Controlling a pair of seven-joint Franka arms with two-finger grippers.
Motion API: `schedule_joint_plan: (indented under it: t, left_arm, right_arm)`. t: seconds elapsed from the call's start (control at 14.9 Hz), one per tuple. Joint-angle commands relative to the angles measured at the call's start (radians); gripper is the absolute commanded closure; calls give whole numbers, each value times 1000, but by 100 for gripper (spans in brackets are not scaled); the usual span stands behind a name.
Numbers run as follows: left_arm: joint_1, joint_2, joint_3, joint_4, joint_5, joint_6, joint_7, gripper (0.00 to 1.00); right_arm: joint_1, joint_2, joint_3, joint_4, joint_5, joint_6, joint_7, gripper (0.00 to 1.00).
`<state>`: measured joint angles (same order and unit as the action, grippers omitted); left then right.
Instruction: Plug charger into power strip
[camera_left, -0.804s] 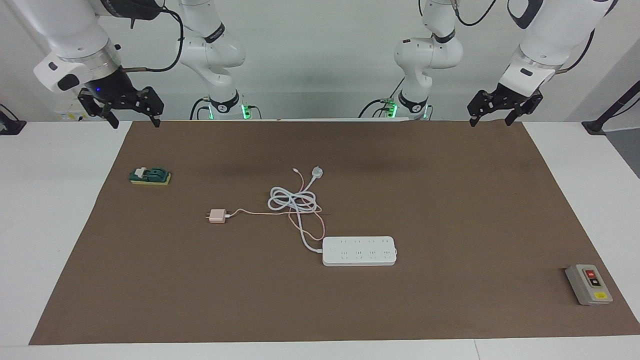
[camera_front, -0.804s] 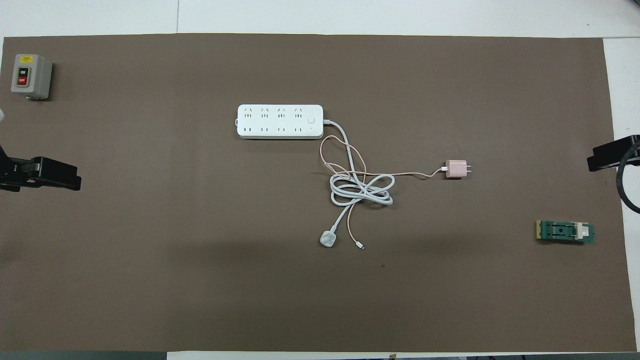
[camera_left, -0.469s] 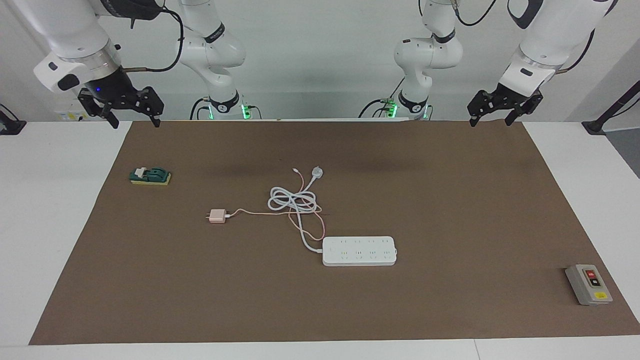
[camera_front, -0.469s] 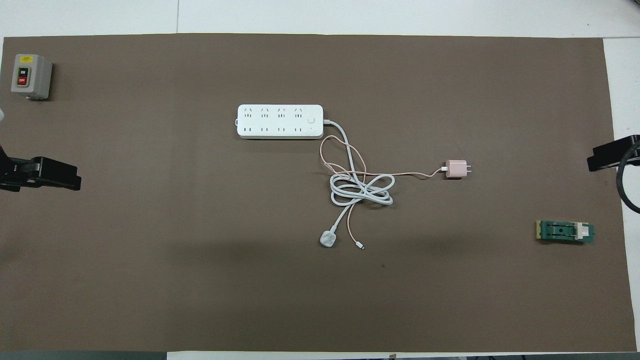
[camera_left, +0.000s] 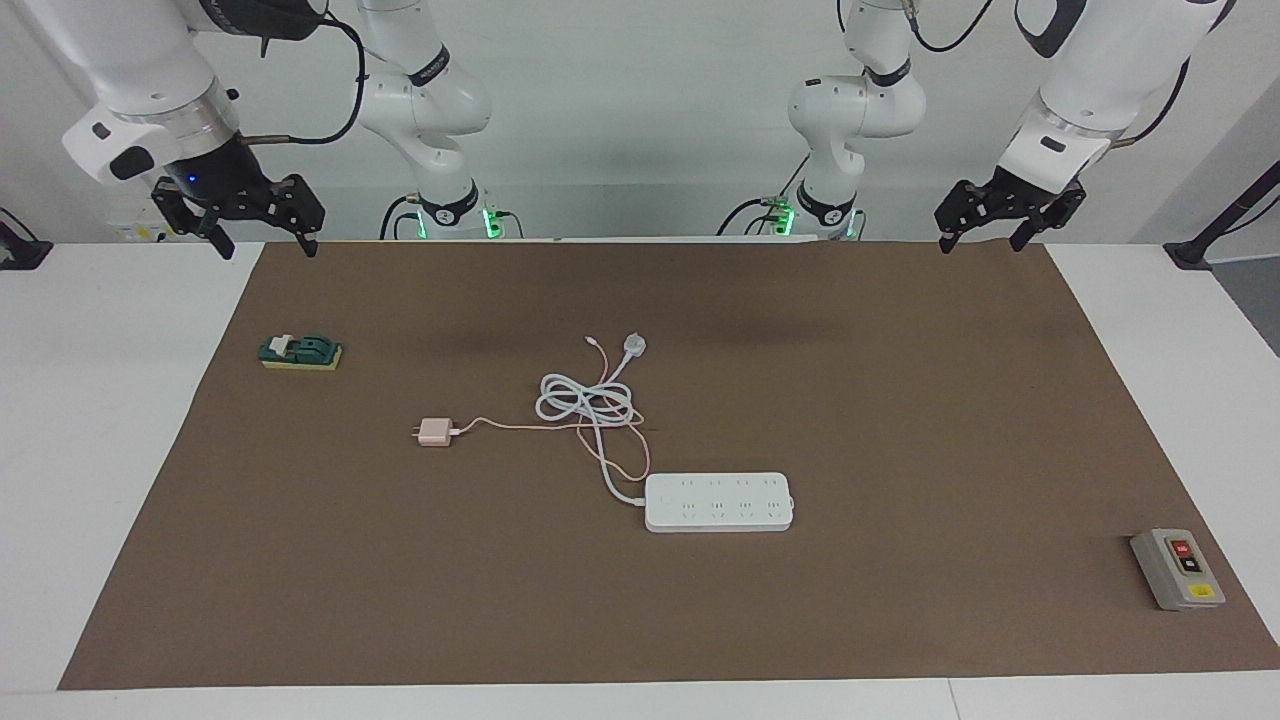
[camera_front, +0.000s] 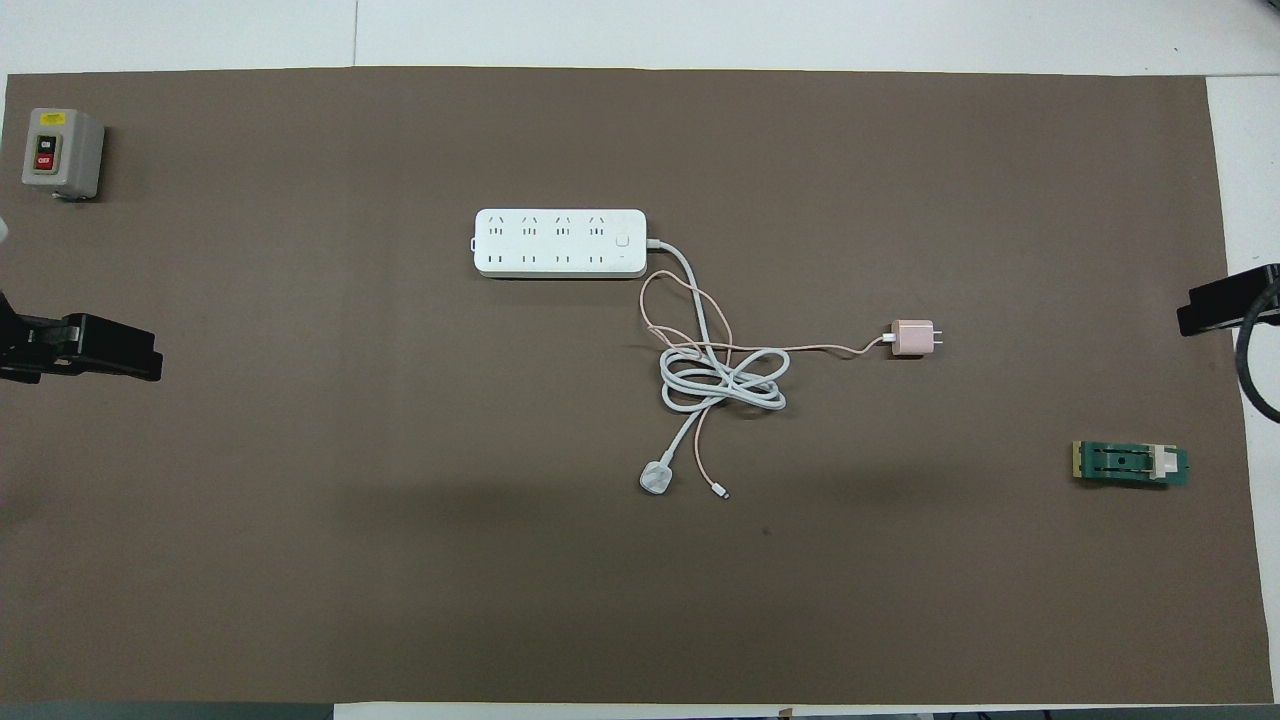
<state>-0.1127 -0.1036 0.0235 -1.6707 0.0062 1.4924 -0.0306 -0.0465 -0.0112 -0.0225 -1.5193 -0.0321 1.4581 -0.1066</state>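
The pale-pink charger (camera_left: 434, 432) lies on the brown mat with its prongs pointing toward the right arm's end; it also shows in the overhead view (camera_front: 911, 338). Its thin pink cable runs through the coiled white cord. The white power strip (camera_left: 718, 502) lies flat, sockets up, farther from the robots than the charger, and shows from above (camera_front: 560, 243). My right gripper (camera_left: 271, 248) hangs open and empty over the middle of the mat's edge at its own end. My left gripper (camera_left: 982, 244) hangs open and empty over the mat's end, midway between its near and far edges.
The strip's thick white cord is coiled between the charger and the strip and ends in a round white plug (camera_left: 634, 345). A green block (camera_left: 300, 352) lies near the right arm's end. A grey switch box (camera_left: 1177, 568) sits at the left arm's end, farther out.
The right gripper has shifted very slightly. The left arm, the charger, the strip and the cords have not moved.
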Motion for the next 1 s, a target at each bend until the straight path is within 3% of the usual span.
schedule_joint_plan:
  t: [0.0,0.2,0.6,0.94]
  left_arm:
    - [1,-25,3,-26,-11,-4,-8,0]
    - [1,-25,3,-26,-11,-4,-8,0]
    - [1,-25,3,-26,-11,-4,-8,0]
    - [1,-25,3,-26,-11,-4,-8,0]
  right_arm:
    - [-6,-9,6,-12,1,10,10,0]
    - [-7,-9,6,-19,9,22,36,0]
    - [-6,23,6,-42,72,22,283,0]
    - [-22,114,4,-58,219,44,583,0]
